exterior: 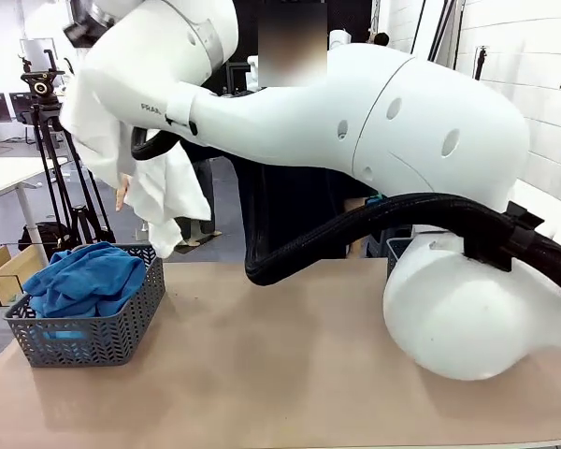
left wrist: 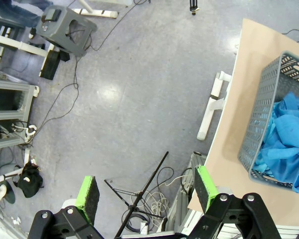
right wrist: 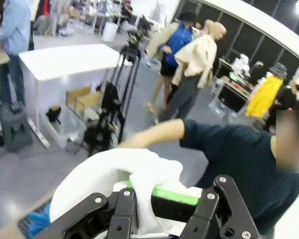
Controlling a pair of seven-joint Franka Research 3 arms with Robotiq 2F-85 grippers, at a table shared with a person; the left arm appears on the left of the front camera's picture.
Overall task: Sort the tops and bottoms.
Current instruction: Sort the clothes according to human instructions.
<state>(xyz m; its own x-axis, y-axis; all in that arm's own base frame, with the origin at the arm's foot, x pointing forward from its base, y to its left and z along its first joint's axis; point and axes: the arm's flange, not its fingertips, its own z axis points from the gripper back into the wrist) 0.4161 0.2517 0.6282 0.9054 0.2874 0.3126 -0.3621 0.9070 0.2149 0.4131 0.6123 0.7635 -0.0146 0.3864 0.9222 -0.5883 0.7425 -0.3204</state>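
The tan table (exterior: 262, 374) carried a grey mesh basket (exterior: 122, 323) at its left end, containing the blue tops (exterior: 84, 279). The right gripper (right wrist: 162, 201), raised above that basket, was pinched on a white top (exterior: 164, 192), which hung down toward it. The left gripper (left wrist: 147, 194) stood spread over the floor beside the table edge, holding nothing.
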